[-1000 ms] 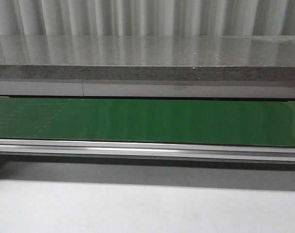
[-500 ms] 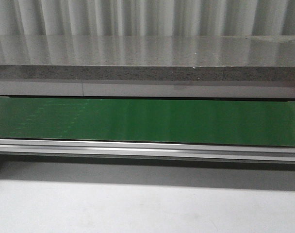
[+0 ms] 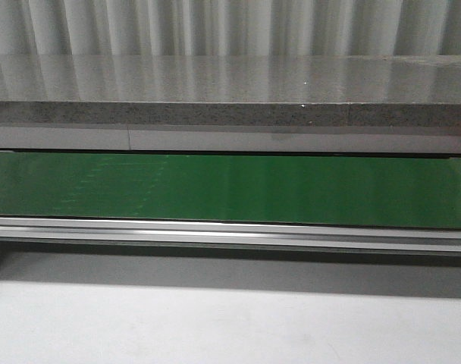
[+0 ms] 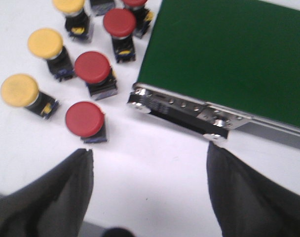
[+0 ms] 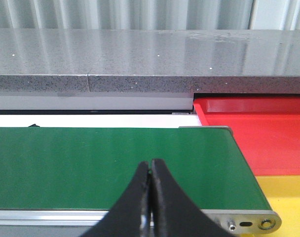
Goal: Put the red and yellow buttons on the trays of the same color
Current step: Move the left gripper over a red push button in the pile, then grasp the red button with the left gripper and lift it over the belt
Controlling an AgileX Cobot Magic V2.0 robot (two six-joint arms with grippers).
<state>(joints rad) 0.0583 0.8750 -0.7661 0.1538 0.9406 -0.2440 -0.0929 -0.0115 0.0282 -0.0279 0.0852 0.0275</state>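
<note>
My left claw (image 4: 149,185) hangs released, fingers wide, over the white table (image 4: 155,168), beside the green belt (image 4: 229,54). Red buttons (image 4: 92,67) and yellow buttons (image 4: 45,42) stand clustered just ahead. My right claw (image 5: 150,190) is clenched on nothing above the belt, near the red tray (image 5: 258,138) and yellow tray (image 5: 288,197).

Corrugated wall (image 3: 230,26) behind (pale, vertical ribs); speckled grey stone ledge (image 3: 230,114); white tabletop (image 3: 230,326).

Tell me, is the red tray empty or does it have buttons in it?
Empty, as far as it shows. The right wrist view shows only bare red tray floor beside the green conveyor belt; its far side is cut off.
</note>
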